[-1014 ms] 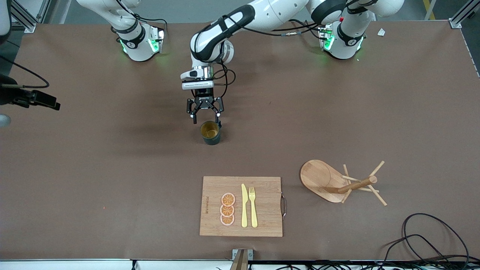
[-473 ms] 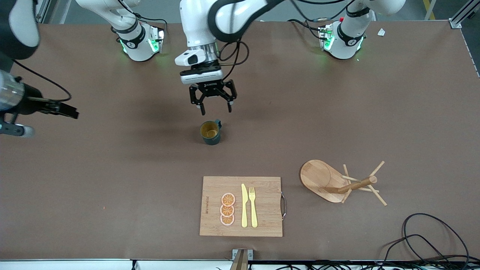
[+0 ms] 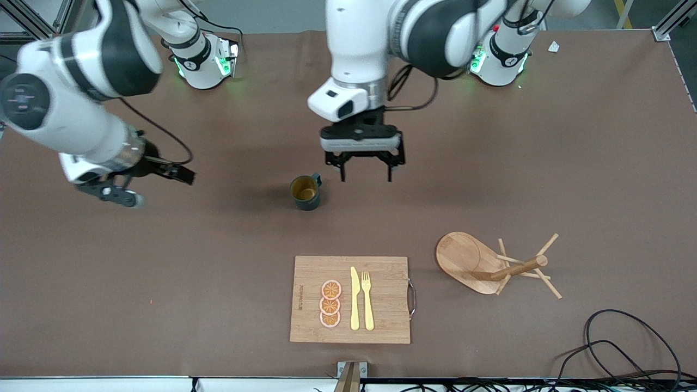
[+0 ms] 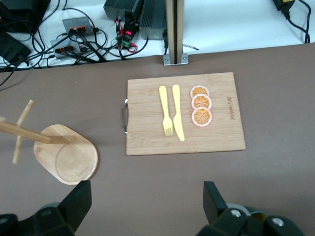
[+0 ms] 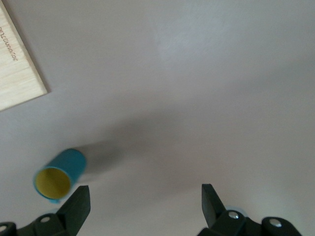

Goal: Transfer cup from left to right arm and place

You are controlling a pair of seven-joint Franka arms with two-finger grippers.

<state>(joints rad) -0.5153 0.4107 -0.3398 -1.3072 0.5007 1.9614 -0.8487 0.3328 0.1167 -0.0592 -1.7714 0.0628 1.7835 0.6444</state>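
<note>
Since half a second ago, my left gripper (image 3: pixel 365 177) has lifted away from the cup (image 3: pixel 306 192) and shifted toward the left arm's end of the table; it hangs in the air over bare tabletop just beside the cup, fingers spread wide and holding nothing. My right gripper (image 3: pixel 122 193) has swung in from the right arm's end of the table and is up over the table (image 3: pixel 163 272), well apart from the cup, its fingers likewise spread and empty. Cup stands upright on the table, untouched, yellow inside showing, handle on the side toward the robots' bases. Nearer the front camera lies a wooden cutting board (image 3: pixel 381 321) carrying three orange slices (image 3: pixel 330 304), a yellow knife (image 3: pixel 354 299) and a yellow fork (image 3: pixel 368 301). Wooden mug tree (image 3: pixel 493 264) lies beside the board, toward the left arm's end.
</note>
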